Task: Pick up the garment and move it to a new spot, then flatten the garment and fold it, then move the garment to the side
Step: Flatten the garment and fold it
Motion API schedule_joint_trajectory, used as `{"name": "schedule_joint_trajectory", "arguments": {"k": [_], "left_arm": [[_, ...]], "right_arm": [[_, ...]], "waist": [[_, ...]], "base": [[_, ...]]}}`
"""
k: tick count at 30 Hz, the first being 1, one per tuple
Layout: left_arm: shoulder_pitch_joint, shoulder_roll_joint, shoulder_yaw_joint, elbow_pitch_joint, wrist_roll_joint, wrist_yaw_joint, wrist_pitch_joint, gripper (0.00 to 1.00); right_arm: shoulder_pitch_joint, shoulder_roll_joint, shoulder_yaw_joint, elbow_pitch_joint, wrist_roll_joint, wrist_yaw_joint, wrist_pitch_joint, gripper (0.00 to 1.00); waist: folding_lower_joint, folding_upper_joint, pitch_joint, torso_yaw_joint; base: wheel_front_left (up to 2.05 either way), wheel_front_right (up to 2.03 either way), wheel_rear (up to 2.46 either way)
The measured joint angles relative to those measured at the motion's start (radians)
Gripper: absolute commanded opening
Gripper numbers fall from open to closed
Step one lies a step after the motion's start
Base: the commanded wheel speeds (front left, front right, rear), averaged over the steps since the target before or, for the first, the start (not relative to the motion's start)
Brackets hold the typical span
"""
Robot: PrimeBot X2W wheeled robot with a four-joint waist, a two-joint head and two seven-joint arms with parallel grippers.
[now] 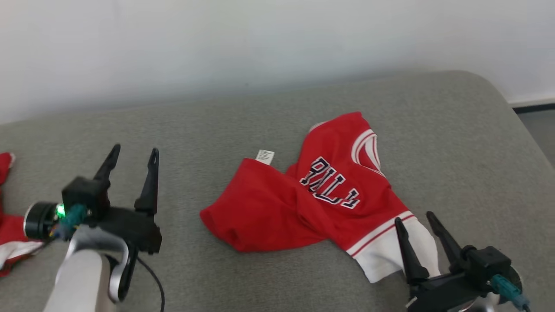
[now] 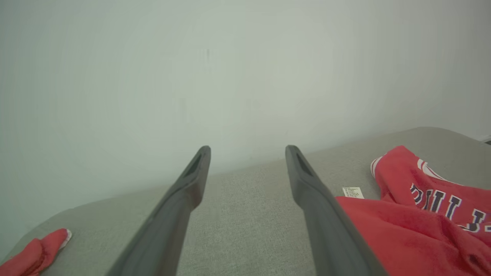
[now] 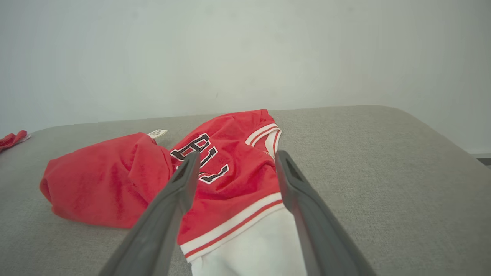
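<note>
the red jersey (image 1: 312,203) reads "bull", partly hidden.

The red jersey (image 1: 269,212) is soft, matt cloth; the grey cushion (image 1: 455,151) is coarse woven fabric. The right gripper (image 1: 414,218) has matt dark fingers (image 3: 307,214).

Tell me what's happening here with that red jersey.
A two-armed robot is working on a crumpled red jersey lying on a grey cushion. Both tools are open and hold nothing. The right tool is poised at the jersey's white part; the left tool is off to the side, over bare cushion. The jersey is not yet flattened or folded.
</note>
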Motion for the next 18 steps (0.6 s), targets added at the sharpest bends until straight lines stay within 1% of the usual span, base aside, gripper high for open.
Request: {"name": "schedule_joint_trajectory", "arguments": {"k": [4, 5, 10, 12, 14, 18], "left_arm": [[-0.098, 0.046, -0.071, 0.059, -0.064, -0.002, 0.081, 1.0], [-0.121, 0.065, -0.108, 0.072, -0.084, -0.003, 0.106, 1.0], [-0.226, 0.135, -0.228, 0.133, -0.176, -0.007, 0.158, 1.0], [-0.255, 0.142, -0.26, 0.17, -0.232, -0.007, 0.182, 1.0], [-0.278, 0.16, -0.31, 0.203, -0.25, -0.007, 0.209, 1.0], [-0.312, 0.182, -0.366, 0.295, -0.336, -0.007, 0.273, 1.0]], "right_arm": [[-0.046, 0.025, 0.039, 0.084, 0.006, 0.0, -0.053, 1.0], [-0.057, 0.03, 0.048, 0.102, 0.006, 0.0, -0.063, 1.0], [-0.101, 0.048, 0.075, 0.172, 0.012, 0.0, -0.102, 1.0], [-0.115, 0.055, 0.083, 0.192, 0.013, 0.0, -0.113, 1.0], [-0.13, 0.059, 0.093, 0.211, 0.016, 0.0, -0.12, 1.0], [-0.153, 0.066, 0.106, 0.239, 0.025, 0.0, -0.131, 1.0]], "waist": [[0.0, 0.0, 0.022, -0.053], [0.0, 0.0, 0.027, -0.067], [0.0001, 0.0, 0.055, -0.134], [0.0001, 0.0, 0.068, -0.16], [0.0, 0.0001, 0.08, -0.184], [0.0001, 0.0, 0.103, -0.229]], "base": [[0.0, 0.0, 0.0], [0.0, 0.0, 0.0], [0.0, 0.0, 0.0], [0.0, 0.0, 0.0], [0.0, 0.0, 0.0], [0.0, 0.0, 0.0]]}}
